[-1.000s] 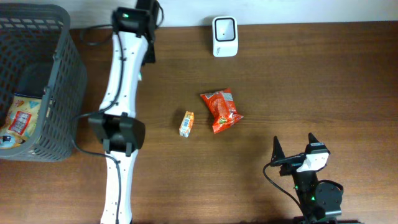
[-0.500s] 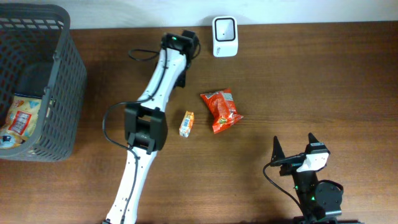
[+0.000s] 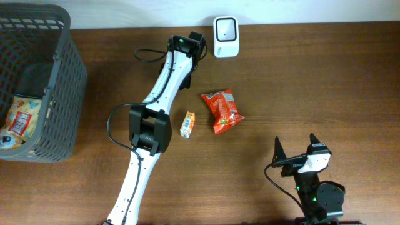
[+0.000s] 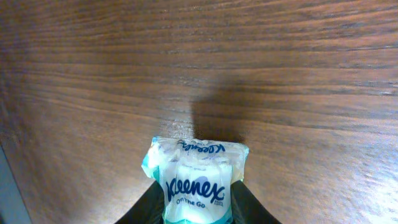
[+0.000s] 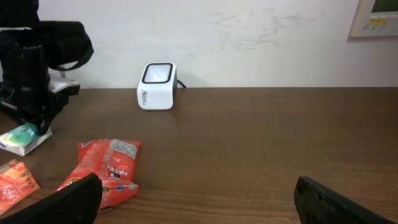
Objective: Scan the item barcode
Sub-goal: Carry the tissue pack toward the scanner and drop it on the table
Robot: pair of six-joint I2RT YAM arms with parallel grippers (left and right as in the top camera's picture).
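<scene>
Right then, at the top middle of the overhead view the white left arm (image 3: 159, 94) lay stretched far across the brown wooden table (image 3: 312, 81). Its wrist ended just left of the white box-shaped barcode scanner with a dark window (image 3: 225, 28).

From the left wrist camera, the small white-and-teal soft plastic Kleenex tissue pack (image 4: 196, 180) sat at the bottom centre of the frame. It was between the two dark fingers (image 4: 144, 208) of the left pincer (image 4: 196, 190). The fingers flanked the pack closely on both sides, yet I could not tell whether they were pinching it or only standing beside it. The pack threw a dark shadow on the wood just above it in that frame.

In the right wrist view the same pack (image 5: 23, 138) showed at the left edge, low on the table under the black left wrist, well left of the scanner (image 5: 155, 86).

Lower right in the overhead view, the right pincer (image 3: 295, 140) stood with its fingers spread wide, well apart from the goods. Near the centre lay a red crinkled foil snack bag (image 3: 222, 111). Just left of it was a small orange-and-yellow carton (image 3: 187, 124), near but not touching. A dark grey plastic mesh basket (image 3: 62, 69) filled the upper left corner, with a colourful packet (image 3: 19, 122) inside it.
</scene>
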